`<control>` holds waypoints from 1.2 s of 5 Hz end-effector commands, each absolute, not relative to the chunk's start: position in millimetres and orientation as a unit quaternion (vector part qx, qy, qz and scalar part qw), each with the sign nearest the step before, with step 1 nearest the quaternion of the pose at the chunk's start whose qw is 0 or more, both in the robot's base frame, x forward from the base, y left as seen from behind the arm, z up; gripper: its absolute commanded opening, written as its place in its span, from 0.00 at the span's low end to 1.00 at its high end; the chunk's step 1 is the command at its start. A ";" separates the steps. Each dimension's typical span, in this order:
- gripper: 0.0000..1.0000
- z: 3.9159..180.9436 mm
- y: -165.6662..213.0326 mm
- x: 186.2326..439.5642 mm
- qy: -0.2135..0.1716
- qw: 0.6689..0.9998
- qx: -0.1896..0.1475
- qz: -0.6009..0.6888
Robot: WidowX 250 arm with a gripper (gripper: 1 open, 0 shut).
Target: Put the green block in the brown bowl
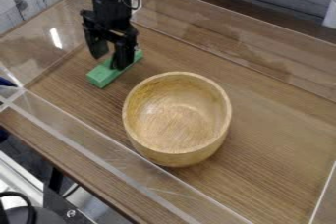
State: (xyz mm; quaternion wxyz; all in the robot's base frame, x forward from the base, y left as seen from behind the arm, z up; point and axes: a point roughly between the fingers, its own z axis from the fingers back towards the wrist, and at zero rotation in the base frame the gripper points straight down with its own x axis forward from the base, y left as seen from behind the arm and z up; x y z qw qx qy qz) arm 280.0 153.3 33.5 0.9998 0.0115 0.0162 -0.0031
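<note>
The green block (102, 74) lies flat on the wooden table, left of the brown bowl (178, 117). My gripper (110, 53) points straight down over the block's far end, open, with one finger on each side of it. The near end of the block shows below the fingers (96, 45) and the tip of the far end to their right; part of the middle is hidden behind them. Whether the pads touch the block I cannot tell. The round light-brown bowl stands upright with nothing in it, close to the right of the block.
Clear plastic walls (79, 140) ring the table along the front and left edges. A light wall and dark strip run behind the table at the back.
</note>
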 end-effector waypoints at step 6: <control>0.00 61.1 154.8 286.0 -0.015 1.000 0.022 0.012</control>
